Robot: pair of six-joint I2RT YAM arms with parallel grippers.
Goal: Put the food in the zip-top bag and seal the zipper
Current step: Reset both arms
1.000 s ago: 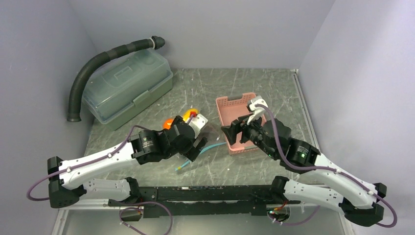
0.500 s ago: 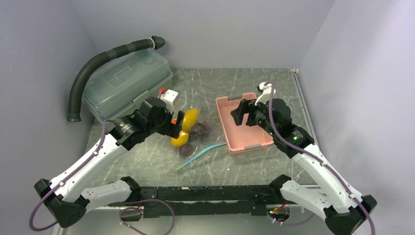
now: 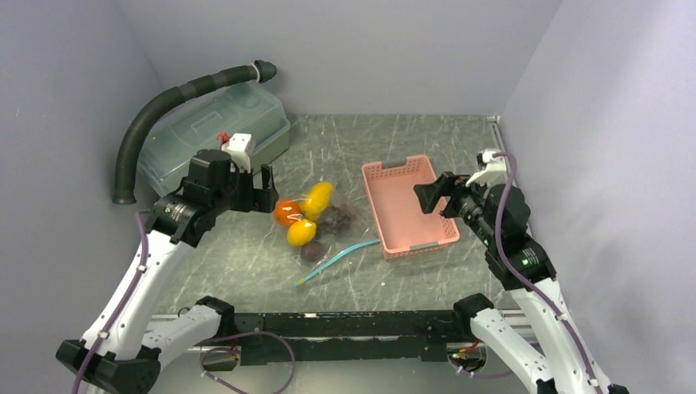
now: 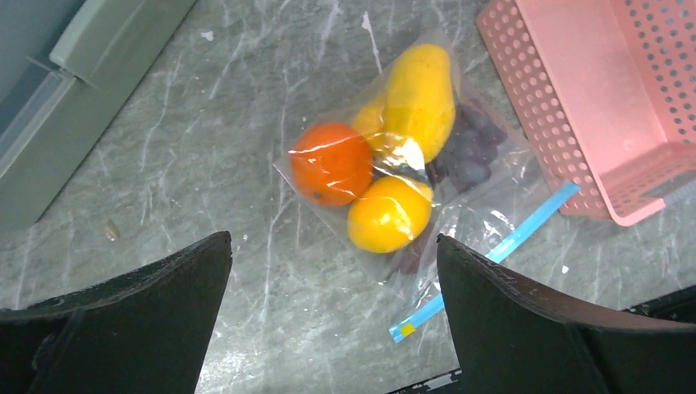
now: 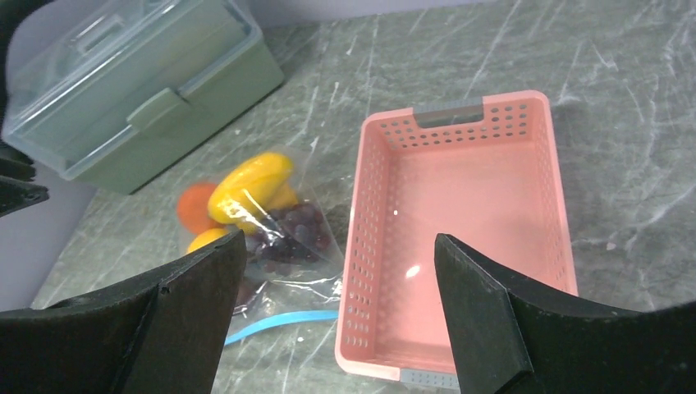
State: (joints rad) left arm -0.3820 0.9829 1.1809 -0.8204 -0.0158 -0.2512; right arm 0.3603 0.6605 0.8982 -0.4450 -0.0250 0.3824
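Grey marbled tabletop [image 3: 460,156], lilac walls [image 3: 369,49] all round. One zip-top bag [image 4: 484,222] lies mid-table beside one pink basket [image 3: 373,176], holding one orange [image 4: 331,162], one grape bunch [image 4: 472,148] and two clearly seen yellow pieces [image 4: 420,90]. Left gripper [image 3: 264,190] and right gripper [image 3: 433,197] both hang spread wide, grasping nothing.

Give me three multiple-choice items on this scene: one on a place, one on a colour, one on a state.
1. Where does the zip-top bag lie? A) in the pink basket B) on the table beside that basket C) hanging over the table's edge
2. What colour is the zipper? A) red B) teal C) white
3. The pink basket is: A) empty B) full of fruit C) overturned
Answers: 1 B, it lies flat on the table, outside the basket. 2 B, a teal strip lines the bag's mouth. 3 A, its floor is bare.
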